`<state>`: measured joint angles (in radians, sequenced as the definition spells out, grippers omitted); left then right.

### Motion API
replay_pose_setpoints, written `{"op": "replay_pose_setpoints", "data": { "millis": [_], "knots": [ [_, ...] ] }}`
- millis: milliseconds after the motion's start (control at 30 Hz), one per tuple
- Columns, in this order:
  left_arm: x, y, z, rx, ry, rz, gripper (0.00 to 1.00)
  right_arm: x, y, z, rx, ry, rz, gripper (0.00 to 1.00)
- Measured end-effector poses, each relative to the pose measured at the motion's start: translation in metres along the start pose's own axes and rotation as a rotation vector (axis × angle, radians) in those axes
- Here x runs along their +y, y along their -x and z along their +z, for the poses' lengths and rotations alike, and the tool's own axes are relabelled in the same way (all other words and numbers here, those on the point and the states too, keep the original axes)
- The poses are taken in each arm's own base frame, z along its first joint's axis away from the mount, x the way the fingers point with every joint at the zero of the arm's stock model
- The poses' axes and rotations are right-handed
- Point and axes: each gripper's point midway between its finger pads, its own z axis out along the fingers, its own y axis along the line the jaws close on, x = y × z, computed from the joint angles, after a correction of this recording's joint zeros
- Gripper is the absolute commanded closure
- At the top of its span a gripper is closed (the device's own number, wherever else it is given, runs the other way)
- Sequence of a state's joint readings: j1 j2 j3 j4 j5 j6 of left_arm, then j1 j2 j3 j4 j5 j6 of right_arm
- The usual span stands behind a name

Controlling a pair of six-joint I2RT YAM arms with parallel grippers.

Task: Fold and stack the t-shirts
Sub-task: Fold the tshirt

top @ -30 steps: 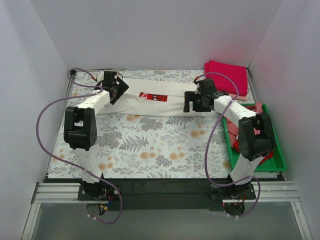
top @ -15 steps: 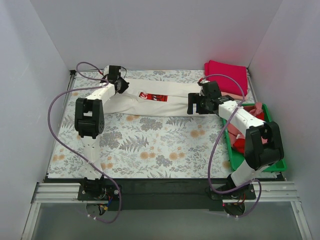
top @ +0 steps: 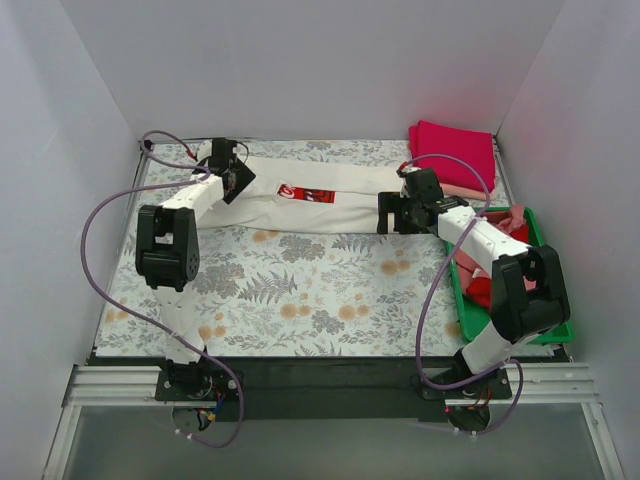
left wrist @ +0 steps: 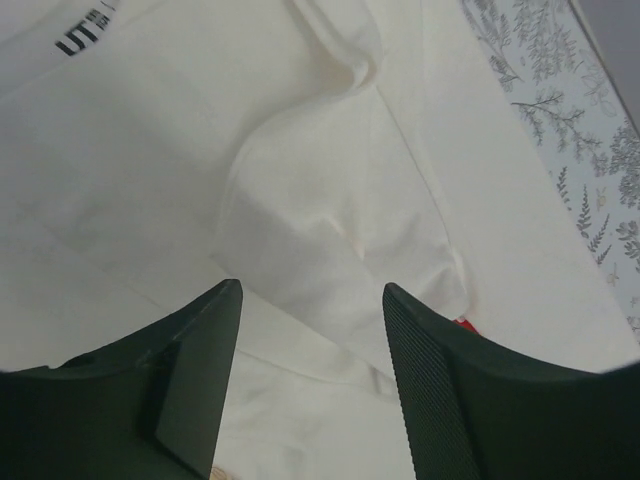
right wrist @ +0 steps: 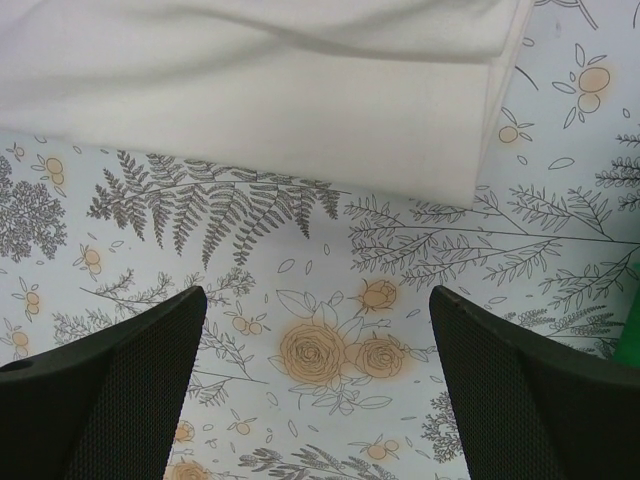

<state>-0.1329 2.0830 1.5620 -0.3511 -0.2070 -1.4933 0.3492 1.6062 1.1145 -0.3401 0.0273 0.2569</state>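
A cream-white t-shirt [top: 345, 212], folded into a long band, lay across the far part of the floral tablecloth [top: 320, 290], a red logo print [top: 306, 193] on its upper face. Black lettering [left wrist: 78, 40] reading "UT" showed at the edge of the left wrist view, the rest cut off. The left gripper [left wrist: 312, 292] hovered over the shirt's left end, jaws parted and holding nothing. The right gripper [right wrist: 318, 300], spread wide and empty, hung above the tablecloth just off the shirt's right end. A folded magenta t-shirt [top: 455, 150] sat in the far right corner. Nearer along the right edge, a green tray [top: 560, 328] held a red shirt [top: 478, 292] and a dusty-pink shirt [top: 512, 215]. Plain white walls [top: 320, 70] enclosed the table.
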Motion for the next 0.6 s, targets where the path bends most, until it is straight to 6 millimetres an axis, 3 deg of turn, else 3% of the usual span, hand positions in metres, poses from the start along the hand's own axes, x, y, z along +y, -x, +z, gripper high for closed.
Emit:
{"op": "replay_pose_setpoints", "data": {
  "millis": [133, 233, 467, 567, 600],
  "knots": [
    [0.004, 0.019, -0.026, -0.06, -0.003, -0.021, 0.39, -0.002, -0.005, -0.001, 0.007, -0.005, -0.002, 0.02],
    [0.009, 0.032, -0.031, -0.087, -0.004, -0.047, 0.39, -0.002, -0.005, -0.002, 0.005, -0.005, -0.003, 0.02],
    [0.03, 0.03, -0.009, -0.063, 0.043, -0.077, 0.39, -0.002, -0.004, -0.003, 0.002, -0.004, -0.008, 0.02],
    [0.036, 0.016, 0.007, -0.023, 0.064, -0.071, 0.45, -0.002, -0.004, -0.003, 0.001, -0.005, -0.011, 0.02],
    [0.038, 0.011, 0.013, -0.01, 0.069, -0.07, 0.53, -0.002, -0.004, -0.003, 0.001, -0.005, -0.011, 0.02]
  ]
}}
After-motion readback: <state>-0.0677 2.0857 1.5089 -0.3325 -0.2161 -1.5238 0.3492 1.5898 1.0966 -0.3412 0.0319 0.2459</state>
